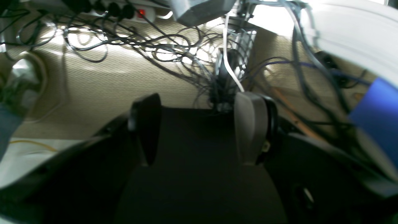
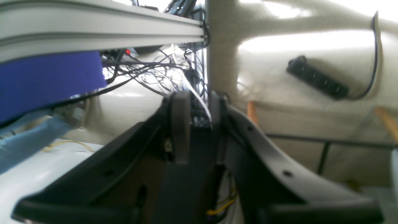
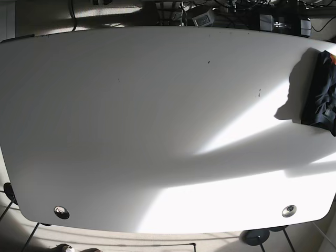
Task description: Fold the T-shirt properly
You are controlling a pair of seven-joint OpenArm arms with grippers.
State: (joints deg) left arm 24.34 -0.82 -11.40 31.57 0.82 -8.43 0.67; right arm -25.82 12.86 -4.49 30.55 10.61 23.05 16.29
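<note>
A dark T-shirt [image 3: 321, 94] lies bunched in a compact bundle at the far right edge of the white table [image 3: 157, 131] in the base view. Neither arm shows in the base view. My left gripper [image 1: 199, 124] is open and empty, with a wide gap between its fingers; it hangs off the table and faces the carpet and cables. My right gripper [image 2: 200, 124] has its fingers drawn together to a narrow slit with nothing between them; it sits below the table's edge [image 2: 93, 21]. The T-shirt shows in neither wrist view.
A tangle of cables [image 1: 174, 53] and a white power strip [image 1: 140, 12] lie on the carpet. A black power strip [image 2: 317, 81] lies by a table leg [image 2: 220, 46]. A blue object [image 2: 46, 81] sits under the table edge; it also shows in the left wrist view [image 1: 376, 115].
</note>
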